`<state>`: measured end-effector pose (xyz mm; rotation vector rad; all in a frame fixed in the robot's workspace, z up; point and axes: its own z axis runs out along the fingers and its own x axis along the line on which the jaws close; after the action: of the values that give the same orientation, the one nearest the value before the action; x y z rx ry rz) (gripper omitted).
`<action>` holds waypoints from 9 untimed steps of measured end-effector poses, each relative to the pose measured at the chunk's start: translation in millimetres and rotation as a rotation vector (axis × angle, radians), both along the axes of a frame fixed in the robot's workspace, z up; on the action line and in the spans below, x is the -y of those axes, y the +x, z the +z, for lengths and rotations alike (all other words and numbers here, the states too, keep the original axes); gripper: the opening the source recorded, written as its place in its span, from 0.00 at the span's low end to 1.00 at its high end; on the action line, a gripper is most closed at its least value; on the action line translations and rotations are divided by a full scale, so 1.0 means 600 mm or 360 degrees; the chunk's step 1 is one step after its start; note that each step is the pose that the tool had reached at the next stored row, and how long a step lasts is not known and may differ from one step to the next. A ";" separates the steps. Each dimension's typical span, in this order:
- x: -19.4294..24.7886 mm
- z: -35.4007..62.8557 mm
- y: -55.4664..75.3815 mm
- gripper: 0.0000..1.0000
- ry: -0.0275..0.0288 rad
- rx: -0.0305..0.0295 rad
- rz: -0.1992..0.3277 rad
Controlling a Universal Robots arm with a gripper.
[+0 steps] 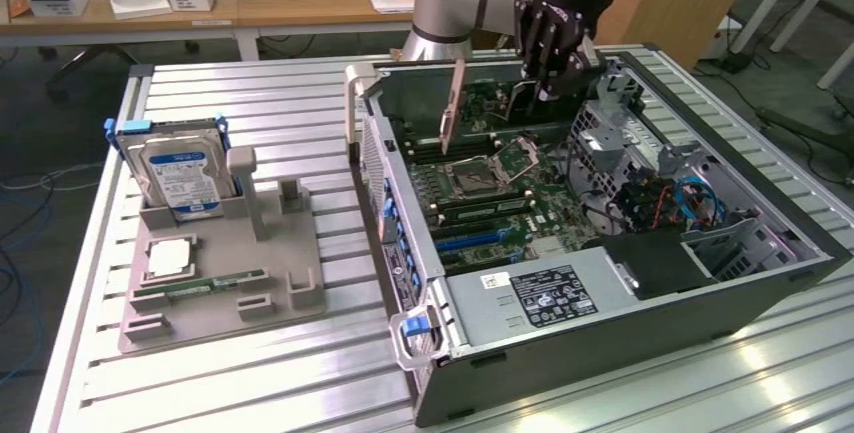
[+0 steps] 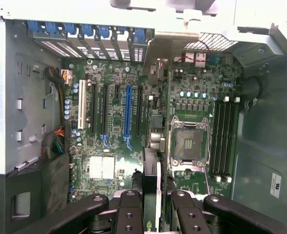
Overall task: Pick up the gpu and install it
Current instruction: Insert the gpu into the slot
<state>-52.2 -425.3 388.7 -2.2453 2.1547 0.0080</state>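
The gpu (image 1: 481,103) hangs on edge inside the open computer case (image 1: 747,283), above the motherboard (image 1: 514,198). Its long end bracket (image 1: 454,103) points toward the case's slotted rear wall. My gripper (image 1: 554,88) reaches down from above and is shut on the card's upper edge. In the wrist view the gpu (image 2: 158,175) appears edge-on between my gripper's (image 2: 155,200) black fingers. Its line runs between the row of expansion slots, including a blue one (image 2: 127,114), and the CPU socket (image 2: 187,144). The card's lower edge looks clear of the board.
A grey fixture (image 1: 267,273) on the slatted metal table (image 1: 267,393) holds a blue-labelled hard drive (image 1: 187,173), a small square chip (image 1: 171,256) and a green memory stick (image 1: 200,283). Inside the case are a power supply (image 1: 547,293) and drive cages with cables (image 1: 681,203).
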 end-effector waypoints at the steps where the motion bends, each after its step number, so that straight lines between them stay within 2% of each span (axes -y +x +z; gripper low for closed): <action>1: 0.0001 -0.001 0.000 0.27 0.00001 0.00001 0.0000; 9: 0.0003 -0.004 0.001 0.27 -0.00001 0.00000 0.0000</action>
<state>-51.7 -425.5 386.4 -2.2453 2.1547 0.0080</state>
